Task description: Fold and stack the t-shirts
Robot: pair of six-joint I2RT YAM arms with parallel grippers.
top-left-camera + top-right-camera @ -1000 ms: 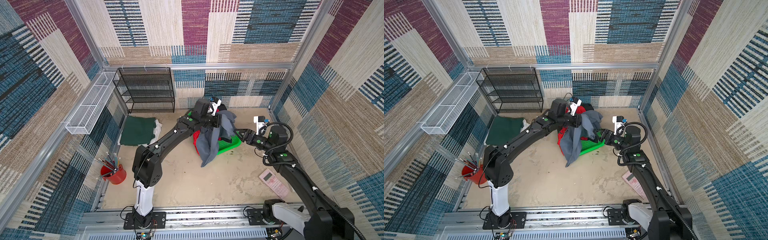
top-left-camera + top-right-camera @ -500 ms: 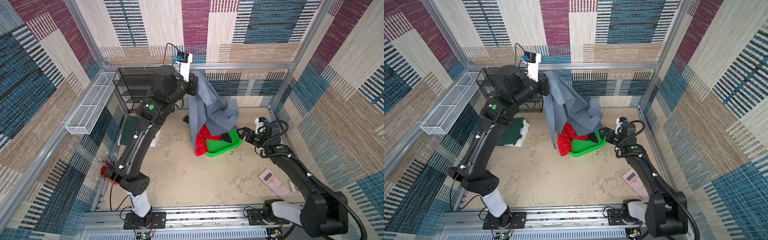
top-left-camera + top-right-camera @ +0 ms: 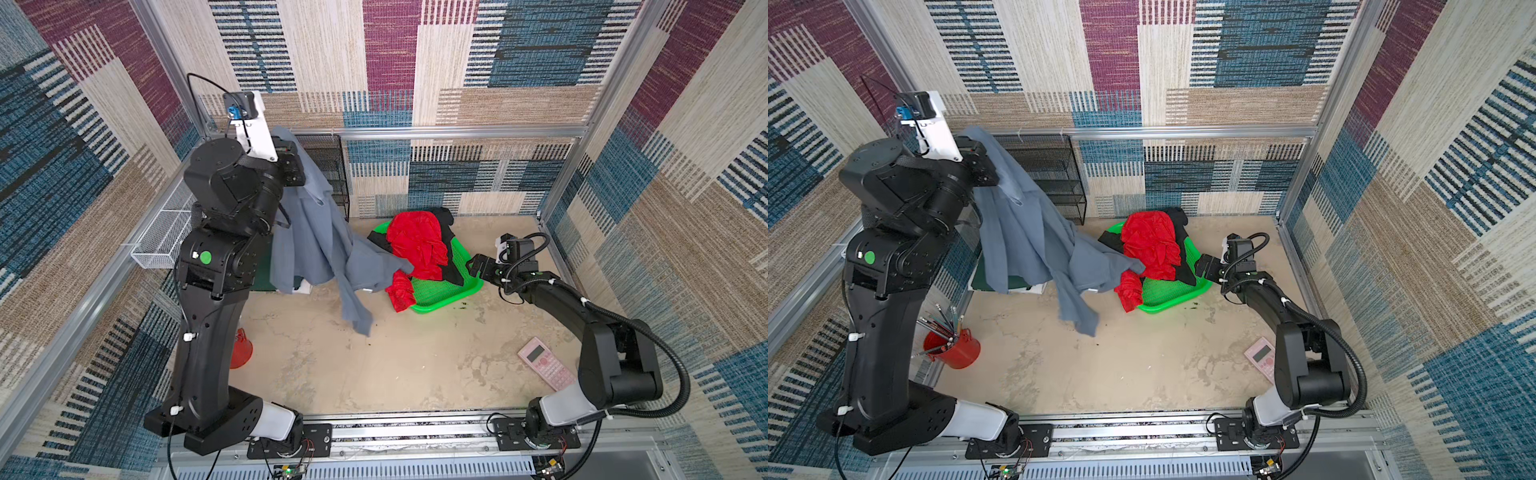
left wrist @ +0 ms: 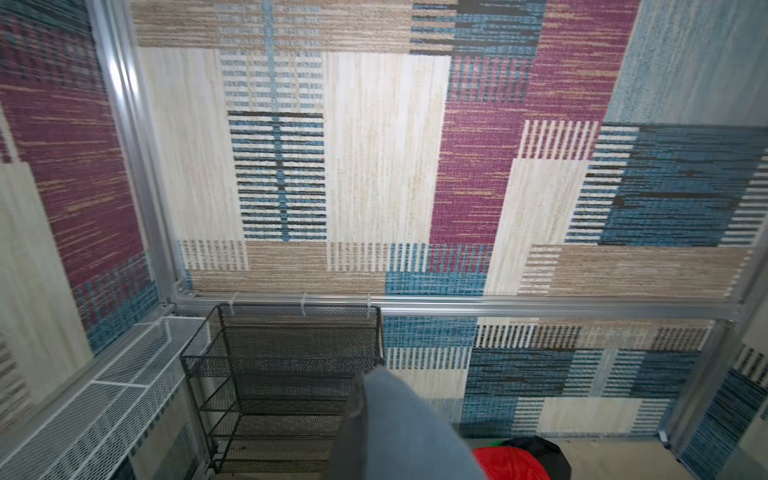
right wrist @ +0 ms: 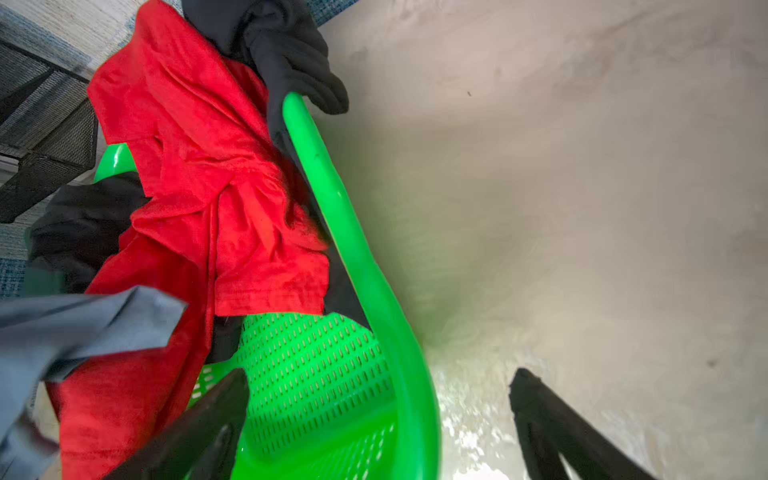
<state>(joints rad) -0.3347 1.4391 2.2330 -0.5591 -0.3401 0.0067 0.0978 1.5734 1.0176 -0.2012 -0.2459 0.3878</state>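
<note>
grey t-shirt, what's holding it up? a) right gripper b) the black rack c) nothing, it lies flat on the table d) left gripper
d: the grey t-shirt hangs from the shut left gripper, raised high, while the right gripper is open astride the rim of the green basket.

Two overhead eyes, two wrist cameras
Both top views give you the whole surface from above; the left wrist faces the back wall, the right sits close at the basket rim.
</note>
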